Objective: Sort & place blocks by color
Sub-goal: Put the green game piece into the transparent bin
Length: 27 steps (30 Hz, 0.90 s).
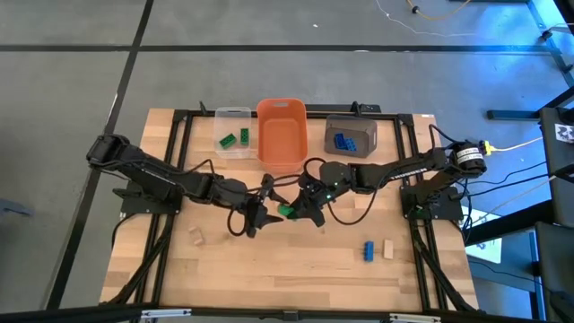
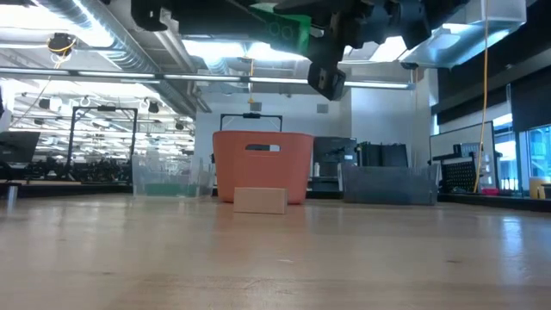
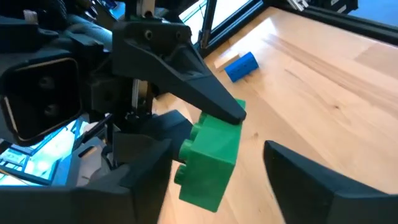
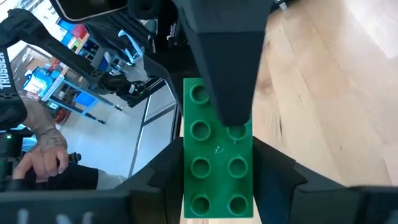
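A green studded block (image 1: pixel 287 212) hangs in mid-air over the table's middle, between my two grippers. My right gripper (image 1: pixel 302 210) comes from the table's right and is shut on it. My left gripper (image 1: pixel 261 215) comes from the left and is open, one finger on each side of the same block (image 3: pixel 211 158). One left finger (image 4: pixel 224 62) lies over the studded face; whether it touches, I cannot tell. The other left finger (image 3: pixel 311 180) stands apart from the block. On the table lie a tan block (image 1: pixel 195 236), a blue block (image 1: pixel 368 250) and another tan block (image 1: pixel 389 248). My right gripper (image 4: pixel 217 158) pinches the green block between its two fingers by the long sides (image 4: pixel 250 186), with the studded face turned toward the wrist camera. The fingers (image 4: pixel 277 177) come level from the table's right. The block (image 2: pixel 288 30) is lifted clear, high above the table.
Along the far side stand a clear bin (image 1: pixel 235 121) with green blocks, an orange bin (image 1: pixel 282 133) and a grey bin (image 1: pixel 363 130) with blue blocks. The low view shows a tan block (image 2: pixel 260 200) before the orange bin (image 2: pixel 263 165). A person's hand (image 4: pixel 43 152) shows beyond the table.
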Tool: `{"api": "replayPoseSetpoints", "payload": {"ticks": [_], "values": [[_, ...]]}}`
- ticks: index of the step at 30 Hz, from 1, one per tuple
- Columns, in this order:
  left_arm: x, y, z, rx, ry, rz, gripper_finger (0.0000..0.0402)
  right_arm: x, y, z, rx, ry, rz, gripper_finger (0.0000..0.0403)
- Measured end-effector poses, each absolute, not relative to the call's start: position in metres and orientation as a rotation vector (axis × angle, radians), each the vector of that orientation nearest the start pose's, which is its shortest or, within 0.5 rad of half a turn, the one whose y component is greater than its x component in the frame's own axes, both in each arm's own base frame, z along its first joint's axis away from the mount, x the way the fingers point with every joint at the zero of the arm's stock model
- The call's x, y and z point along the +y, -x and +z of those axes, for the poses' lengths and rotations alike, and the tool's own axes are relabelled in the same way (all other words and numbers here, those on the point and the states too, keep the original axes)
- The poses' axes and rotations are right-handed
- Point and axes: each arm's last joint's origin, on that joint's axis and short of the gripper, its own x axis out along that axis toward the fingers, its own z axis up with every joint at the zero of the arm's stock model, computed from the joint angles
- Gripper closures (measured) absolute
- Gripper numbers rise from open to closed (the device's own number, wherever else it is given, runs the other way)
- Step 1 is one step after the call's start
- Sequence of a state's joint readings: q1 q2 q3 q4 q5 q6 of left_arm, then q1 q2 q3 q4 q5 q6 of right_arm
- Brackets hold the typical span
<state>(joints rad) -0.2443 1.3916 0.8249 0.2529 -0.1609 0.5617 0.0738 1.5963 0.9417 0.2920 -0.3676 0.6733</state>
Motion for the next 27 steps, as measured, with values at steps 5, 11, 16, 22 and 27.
{"api": "replayPoseSetpoints", "payload": {"ticks": [5,11,16,22,27], "values": [[-0.069,-0.302,0.248,0.268,-0.615,-0.168,0.0242,0.036,-0.345,0.231,0.497,-0.712,0.302,0.0263],[-0.070,-0.304,0.246,0.268,-0.621,-0.160,0.0319,0.037,-0.345,0.232,0.496,-0.717,0.321,0.0263],[-0.070,-0.306,0.255,0.335,-0.595,-0.166,0.0319,0.032,-0.344,0.235,0.499,-0.769,0.313,0.0257],[-0.066,-0.299,0.257,0.476,-0.555,-0.141,0.0319,0.015,-0.327,0.245,0.596,-0.791,0.310,0.0128],[-0.052,-0.282,0.262,0.595,-0.459,-0.051,0.0319,0.001,-0.299,0.256,0.694,-0.729,0.226,0.0098]]}}
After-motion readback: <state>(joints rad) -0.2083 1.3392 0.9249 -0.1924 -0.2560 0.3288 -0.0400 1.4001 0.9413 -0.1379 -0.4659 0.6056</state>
